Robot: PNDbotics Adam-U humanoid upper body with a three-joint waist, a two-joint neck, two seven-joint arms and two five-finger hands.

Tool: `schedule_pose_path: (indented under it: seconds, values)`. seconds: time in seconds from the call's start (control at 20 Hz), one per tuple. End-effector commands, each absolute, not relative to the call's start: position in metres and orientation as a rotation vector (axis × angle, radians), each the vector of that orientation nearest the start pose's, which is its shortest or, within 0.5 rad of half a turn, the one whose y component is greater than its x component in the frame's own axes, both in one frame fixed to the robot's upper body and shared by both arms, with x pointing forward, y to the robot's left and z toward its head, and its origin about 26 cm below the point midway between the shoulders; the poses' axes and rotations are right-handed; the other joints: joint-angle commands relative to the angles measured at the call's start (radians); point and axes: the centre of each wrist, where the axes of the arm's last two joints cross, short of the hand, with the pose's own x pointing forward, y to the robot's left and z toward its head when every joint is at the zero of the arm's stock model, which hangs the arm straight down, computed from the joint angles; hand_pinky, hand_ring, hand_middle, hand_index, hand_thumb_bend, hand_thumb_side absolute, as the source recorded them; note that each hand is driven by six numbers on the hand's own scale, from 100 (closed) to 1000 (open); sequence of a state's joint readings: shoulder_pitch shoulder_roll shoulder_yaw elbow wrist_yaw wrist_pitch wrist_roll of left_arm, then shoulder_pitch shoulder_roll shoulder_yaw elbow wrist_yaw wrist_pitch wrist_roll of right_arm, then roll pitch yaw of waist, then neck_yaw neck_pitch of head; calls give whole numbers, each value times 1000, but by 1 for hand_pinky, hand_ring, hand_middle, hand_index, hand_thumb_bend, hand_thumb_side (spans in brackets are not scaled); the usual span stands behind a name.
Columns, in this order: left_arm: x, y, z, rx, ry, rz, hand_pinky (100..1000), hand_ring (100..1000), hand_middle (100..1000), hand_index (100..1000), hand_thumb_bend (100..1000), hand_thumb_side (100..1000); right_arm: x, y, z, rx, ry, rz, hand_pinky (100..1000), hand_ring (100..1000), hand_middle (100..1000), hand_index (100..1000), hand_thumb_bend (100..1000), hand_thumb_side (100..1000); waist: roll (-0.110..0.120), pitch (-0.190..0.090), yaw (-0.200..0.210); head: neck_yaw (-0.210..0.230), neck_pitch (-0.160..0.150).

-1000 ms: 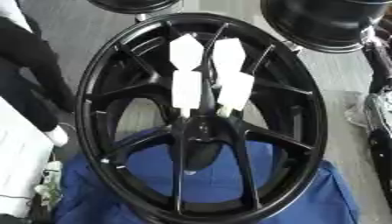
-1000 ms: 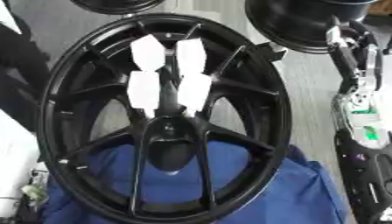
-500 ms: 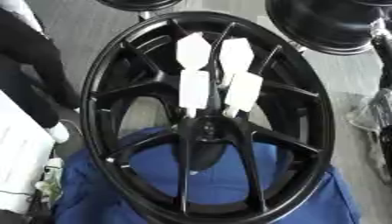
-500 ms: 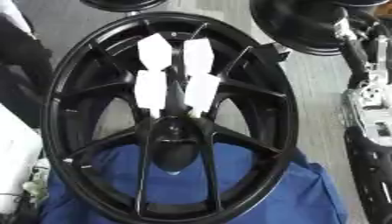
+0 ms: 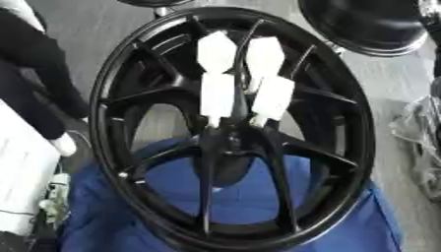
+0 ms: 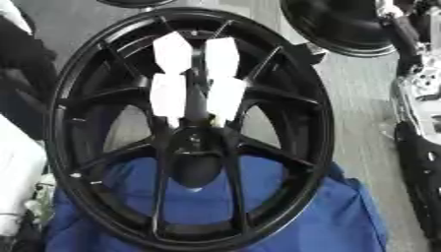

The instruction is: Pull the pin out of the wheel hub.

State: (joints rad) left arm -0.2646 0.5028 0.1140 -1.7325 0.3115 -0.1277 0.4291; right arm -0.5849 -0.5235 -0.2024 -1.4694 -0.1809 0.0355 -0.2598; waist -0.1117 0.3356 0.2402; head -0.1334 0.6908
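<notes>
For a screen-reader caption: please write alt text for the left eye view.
A large black spoked wheel rim lies on a blue cloth, with four white paper tags on the spokes above the central hub. Another black wheel shows top right; part of a robot hand appears at the right edge.

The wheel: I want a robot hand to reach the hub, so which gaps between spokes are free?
Lower gaps of the wheel are open, showing blue cloth either side of the lower spokes. A left gap shows grey floor. Above the hub it is crowded: four white tags cover the upper spokes. Part of a robot hand shows at the right edge.
</notes>
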Motion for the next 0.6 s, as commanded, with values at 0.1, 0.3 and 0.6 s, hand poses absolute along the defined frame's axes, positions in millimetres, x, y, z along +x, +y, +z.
schedule_pose_path:
  seconds: [0.1, 0.3, 0.6]
  values:
    - [321, 353, 180, 404, -2188, 230, 728, 786, 746, 726, 328, 764, 377, -367, 263, -526, -2155, 12, 844, 731, 730, 836, 418, 439, 14, -30, -3, -1, 4]
    - [321, 354, 180, 408, -2184, 222, 728, 786, 746, 726, 329, 762, 373, -356, 292, -546, -2176, 213, 843, 736, 733, 837, 435, 443, 17, -37, -5, -3, 6]
    - [320, 357, 177, 415, -2167, 207, 727, 787, 746, 725, 328, 763, 367, -335, 353, -569, -2198, 505, 844, 745, 738, 839, 451, 437, 15, -47, -11, -4, 13]
